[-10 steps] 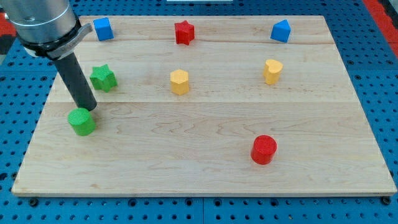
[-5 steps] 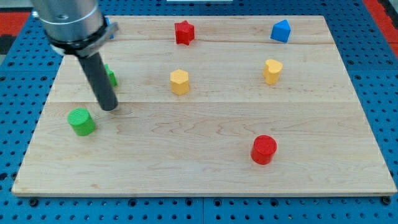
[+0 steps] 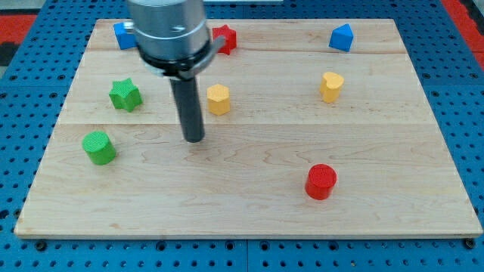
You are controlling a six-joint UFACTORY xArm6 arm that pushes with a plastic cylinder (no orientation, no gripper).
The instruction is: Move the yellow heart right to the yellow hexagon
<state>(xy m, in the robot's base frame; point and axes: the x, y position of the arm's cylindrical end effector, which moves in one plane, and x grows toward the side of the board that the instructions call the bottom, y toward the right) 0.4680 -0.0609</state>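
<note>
My tip (image 3: pixel 194 139) sits on the wooden counter (image 3: pixel 249 204) left of centre, just below and to the view's left of the yellow hexagon (image 3: pixel 218 99), close but not touching. No fingers on this rig, just a plain dark rod, so nothing is apart, together or clamped. Rod rises from the tip to a grey cylinder housing (image 3: pixel 167 30) at the view's top, which hides part of the counter's upper left.

Yellow heart (image 3: pixel 331 86) stands on the view's right half, roughly level with the yellow hexagon, well apart from it and from the tip. Bare wood between the two yellow blocks.

Green star (image 3: pixel 125 95) on the view's left, about level with the hexagon. Green cylinder (image 3: pixel 99 146) below it, near the counter's left edge, well left of the tip. Red cylinder (image 3: pixel 321 181) in the lower right, below the yellow heart, well apart from it.

Top row: blue block (image 3: pixel 122 35) at upper left, partly hidden by the housing, shape hard to tell; red star (image 3: pixel 226 38) just right of the housing, also partly covered; blue block (image 3: pixel 342 37) at upper right, above the yellow heart, looks like a wedge or pentagon shape but cannot tell for sure.

Counter lies on a blue perforated base (image 3: pixel 461 91), with a red patch at each of the view's top corners
</note>
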